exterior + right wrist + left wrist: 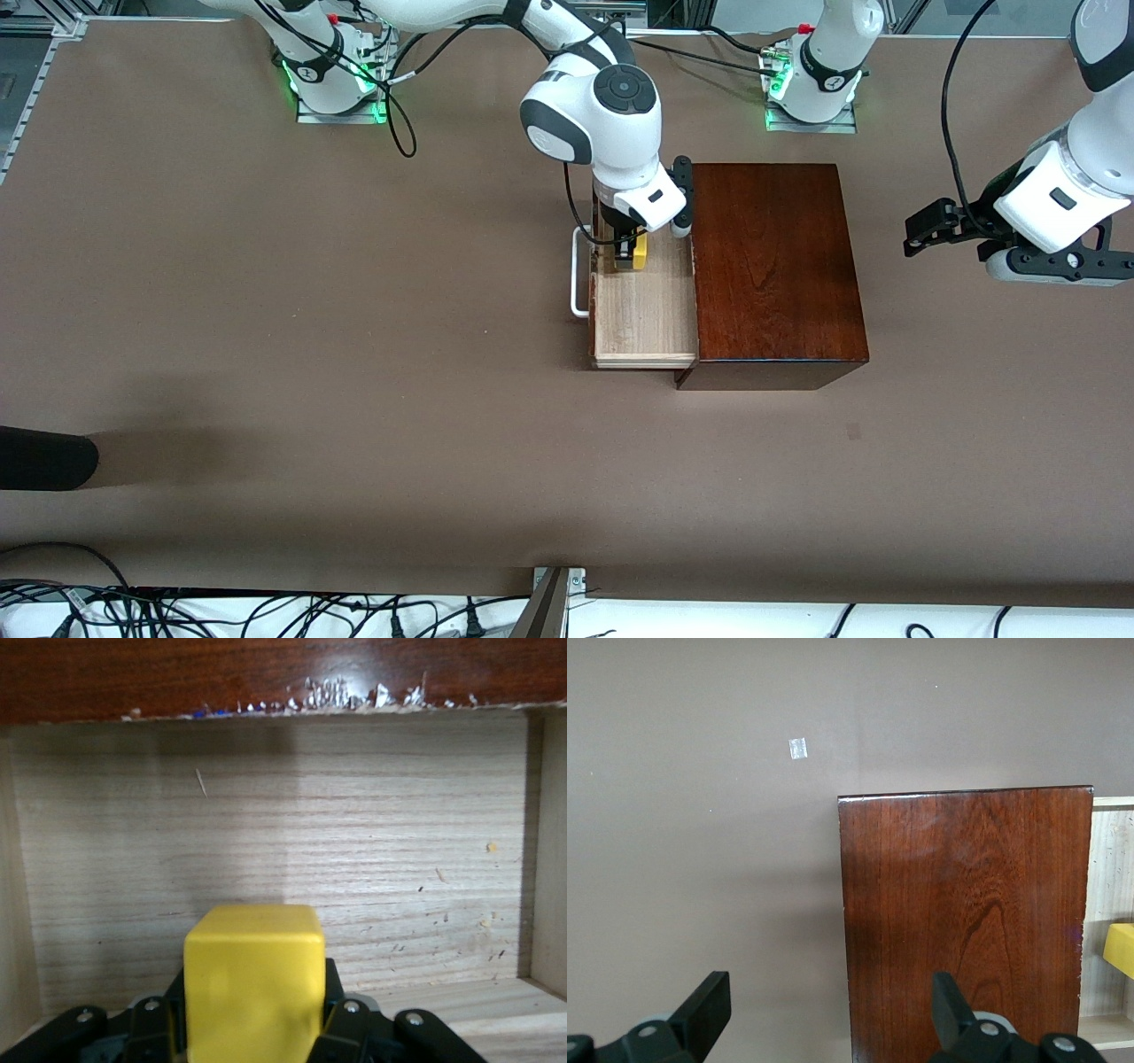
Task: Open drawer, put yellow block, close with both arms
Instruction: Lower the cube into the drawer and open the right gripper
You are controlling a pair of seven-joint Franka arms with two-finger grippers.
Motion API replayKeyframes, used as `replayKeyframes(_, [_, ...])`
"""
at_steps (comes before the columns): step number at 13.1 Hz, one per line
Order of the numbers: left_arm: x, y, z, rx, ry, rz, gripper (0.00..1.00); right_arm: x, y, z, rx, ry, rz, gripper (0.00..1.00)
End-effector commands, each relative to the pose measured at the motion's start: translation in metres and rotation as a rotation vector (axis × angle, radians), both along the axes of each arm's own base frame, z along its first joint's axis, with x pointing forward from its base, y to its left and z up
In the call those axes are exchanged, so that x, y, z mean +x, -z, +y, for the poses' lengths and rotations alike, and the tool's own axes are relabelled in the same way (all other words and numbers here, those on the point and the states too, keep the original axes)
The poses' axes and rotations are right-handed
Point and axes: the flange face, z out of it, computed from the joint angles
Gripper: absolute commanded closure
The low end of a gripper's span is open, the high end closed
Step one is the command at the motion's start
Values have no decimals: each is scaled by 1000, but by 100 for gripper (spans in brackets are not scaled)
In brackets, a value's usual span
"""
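The placing step is judged to be in hand: the drawer [645,310] is pulled out of the wooden box [775,266] toward the right arm's end of the table, and the yellow block [637,252] is held over its pale tray, near the middle of the tray. The block is pinched between the fingers of the right gripper [627,257], which is lowered into the drawer. In the right wrist view the block [254,979] is seen as a small, bright yellow cube with smooth faces and slightly rounded edges, clamped on two sides, with the light-wood drawer floor [354,859] just below it. Whether it is already resting on that floor cannot be told.

The next move is judged to call for the block to be released onto the tray and the right gripper to be lifted clear of the drawer before the drawer is pushed by its white handle [579,275].

The left gripper [939,229] waits with its fingers spread wide, in the air beside the box at the left arm's end of the table.
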Motion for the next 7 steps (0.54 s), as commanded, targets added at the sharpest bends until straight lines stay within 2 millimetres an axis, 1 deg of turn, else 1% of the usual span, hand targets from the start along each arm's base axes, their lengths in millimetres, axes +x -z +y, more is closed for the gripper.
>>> replayKeyframes(1, [6, -4, -1, 10, 22, -14, 0, 1, 5, 7, 4, 3, -38, 97])
replayKeyframes(4, [6, -4, -1, 10, 22, -14, 0, 2, 17, 5, -4, 3, -37, 92])
replayKeyframes(6, [6, -4, -1, 10, 22, -14, 0, 5, 21, 4, -3, 5, -41, 77])
replayKeyframes(7, [6, -4, -1, 10, 22, -14, 0, 6, 24, 4, -3, 6, -42, 64])
